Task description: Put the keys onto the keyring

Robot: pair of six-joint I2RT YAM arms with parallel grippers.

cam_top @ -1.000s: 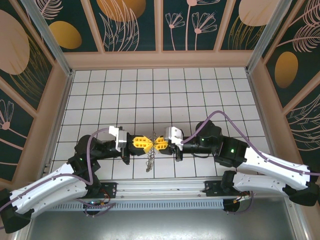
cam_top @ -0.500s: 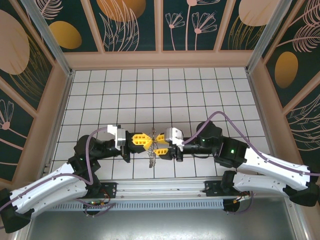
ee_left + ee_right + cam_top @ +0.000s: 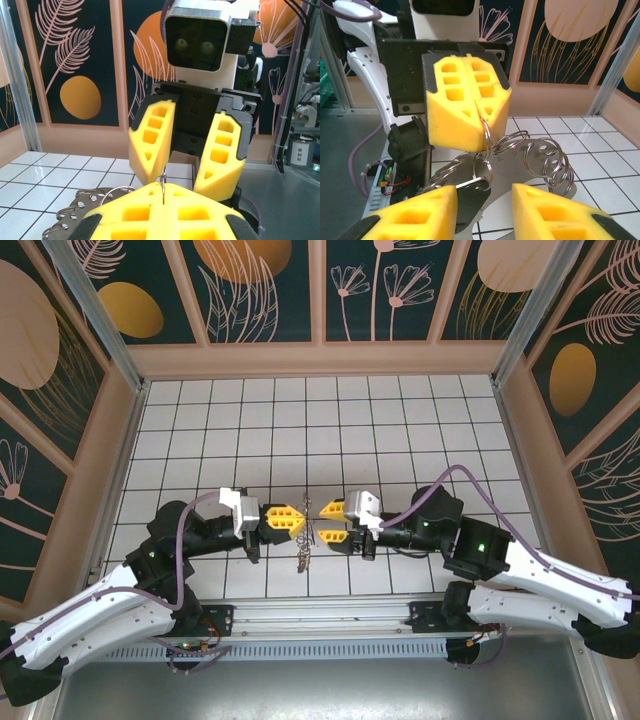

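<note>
My left gripper (image 3: 297, 521) is shut on a thin silvery split ring (image 3: 485, 131) of the keyring (image 3: 302, 546), which hangs from it above the tiles. The keyring is a bent metal strip (image 3: 536, 172) threaded with several wire rings (image 3: 551, 159). A key (image 3: 476, 196) with a dark head dangles from a small ring (image 3: 486, 169) linked to the pinched one. My right gripper (image 3: 321, 524) faces the left one, open, its yellow fingers (image 3: 422, 215) on either side of the key and below it, not touching. In the left wrist view the left gripper (image 3: 163, 186) pinches the ring wire (image 3: 163, 181).
The white tiled floor (image 3: 320, 430) stretches behind the two grippers. Wooden walls (image 3: 320, 358) and metal posts (image 3: 95, 310) close in the workspace. A metal rail (image 3: 320, 615) runs along the near edge between the arm bases.
My right gripper has opened, letting go where it met the left gripper, and has drawn back a little to the right. The left gripper stays shut on the ring.
</note>
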